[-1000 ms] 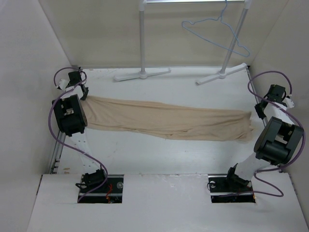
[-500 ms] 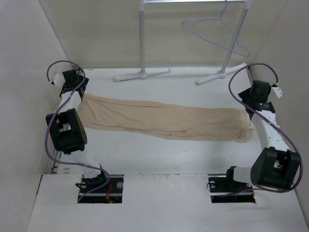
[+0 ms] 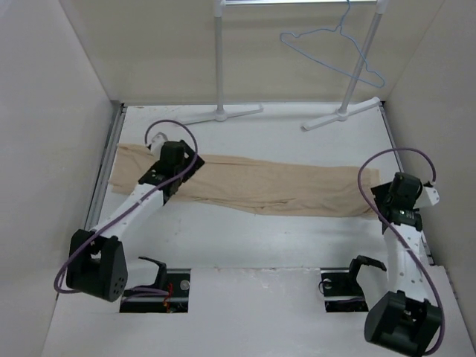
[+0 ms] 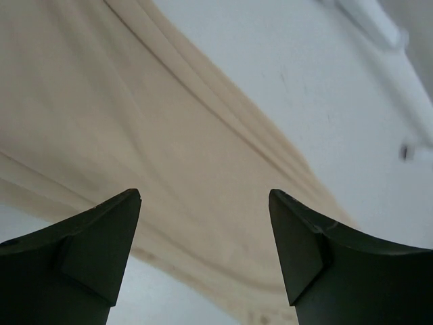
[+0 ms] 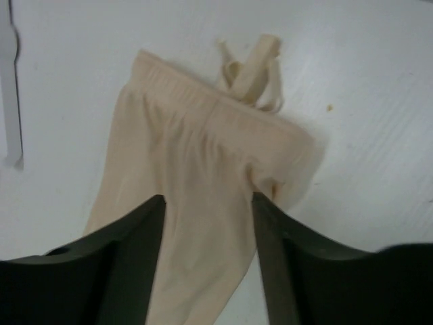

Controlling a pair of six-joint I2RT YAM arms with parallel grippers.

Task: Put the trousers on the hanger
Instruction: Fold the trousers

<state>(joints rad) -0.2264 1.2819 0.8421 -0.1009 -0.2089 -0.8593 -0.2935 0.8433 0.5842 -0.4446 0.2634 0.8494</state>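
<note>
The beige trousers (image 3: 275, 186) lie stretched flat across the table from left to right. My left gripper (image 3: 178, 165) hovers open over their left part. In the left wrist view its fingers (image 4: 203, 196) stand wide apart with only the trousers' fabric (image 4: 169, 135) below them. My right gripper (image 3: 390, 199) is open just past the right end. In the right wrist view it (image 5: 208, 198) looks down on the gathered waistband (image 5: 203, 101) and its drawstring (image 5: 254, 64), gripping nothing. The light-blue wire hanger (image 3: 338, 30) hangs from the rack at the back right, far from both grippers.
The white garment rack stands at the back, with one flat foot (image 3: 219, 113) at centre and another (image 3: 342, 115) at the right. Enclosure walls close in on the left, right and back. A metal rail (image 3: 100, 186) runs along the table's left edge.
Both grippers opened and let go of the trousers' ends. The left arm swung inward over the fabric; the right arm drew back toward the near edge. The trousers now lie loose.
</note>
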